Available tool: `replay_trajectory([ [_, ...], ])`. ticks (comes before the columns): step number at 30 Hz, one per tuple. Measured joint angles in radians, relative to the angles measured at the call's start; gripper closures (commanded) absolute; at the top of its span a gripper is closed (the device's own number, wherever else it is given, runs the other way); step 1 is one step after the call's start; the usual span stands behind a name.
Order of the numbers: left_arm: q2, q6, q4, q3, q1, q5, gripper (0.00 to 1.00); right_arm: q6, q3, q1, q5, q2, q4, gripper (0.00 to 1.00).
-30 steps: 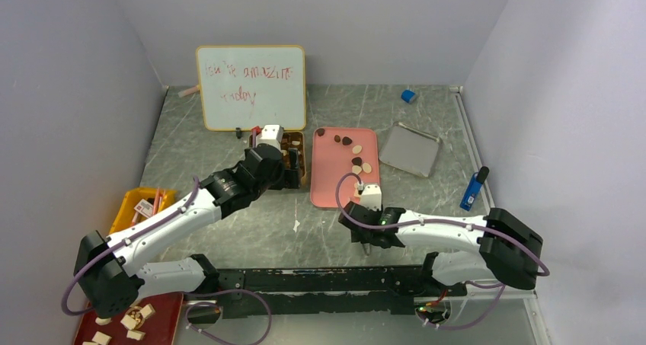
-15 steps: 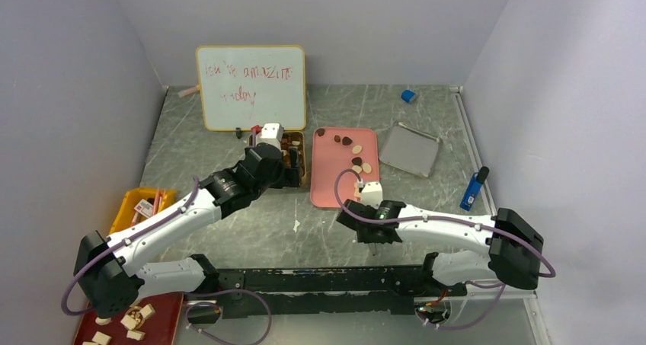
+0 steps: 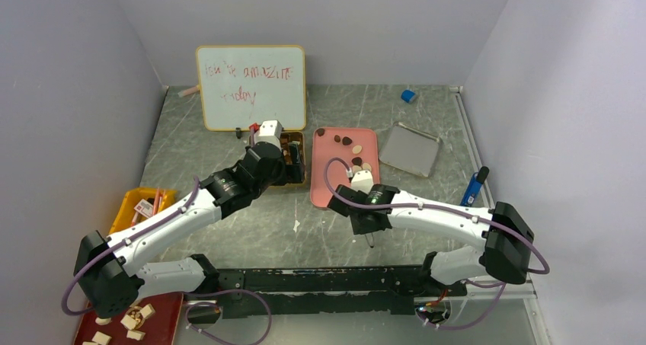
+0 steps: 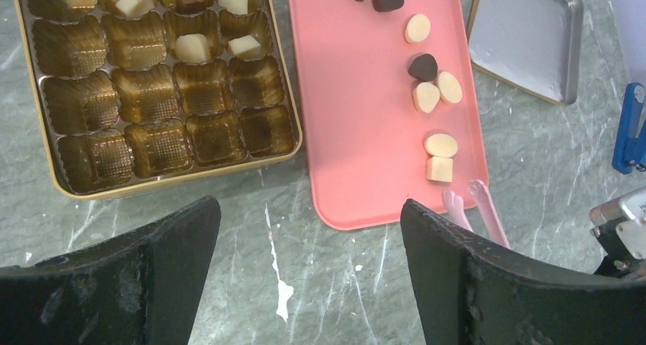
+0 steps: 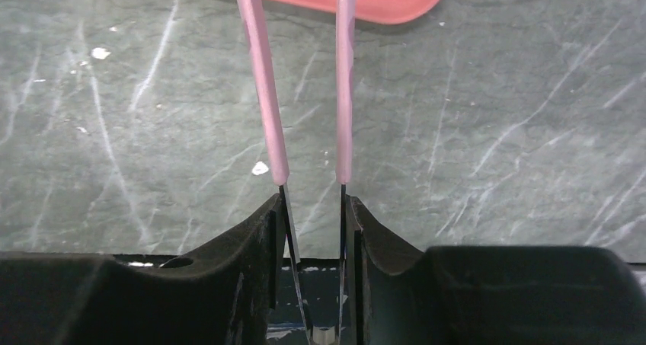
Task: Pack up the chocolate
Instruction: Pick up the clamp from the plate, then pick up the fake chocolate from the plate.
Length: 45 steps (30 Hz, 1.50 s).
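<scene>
One pink tray [image 4: 358, 170] carries eight chocolates [image 4: 421, 66] in the left wrist view: three dark and five pale. One gold box [image 4: 160, 147] holds five more, four pale and one brown. The right gripper holds one pair of pink tweezers [image 5: 263, 71]. The worktop also bears one metal tray [image 3: 410, 148], one whiteboard [image 3: 251, 105], one yellow bin [image 3: 128, 208], one red tray [image 3: 171, 307] and two blue objects [image 3: 409, 96].
</scene>
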Motion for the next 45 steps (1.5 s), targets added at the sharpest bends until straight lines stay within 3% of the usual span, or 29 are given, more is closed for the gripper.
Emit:
replay_trajectory([
  [10, 0.0, -0.013, 0.002, -0.003, 0.0, -0.001, 0.07, -0.059, 0.0, -0.082, -0.037, 0.006, -0.028, 0.65],
  [45, 0.027, -0.023, 0.005, -0.008, -0.004, -0.004, 0.07, -0.222, -0.024, -0.279, -0.208, 0.117, 0.105, 0.63],
])
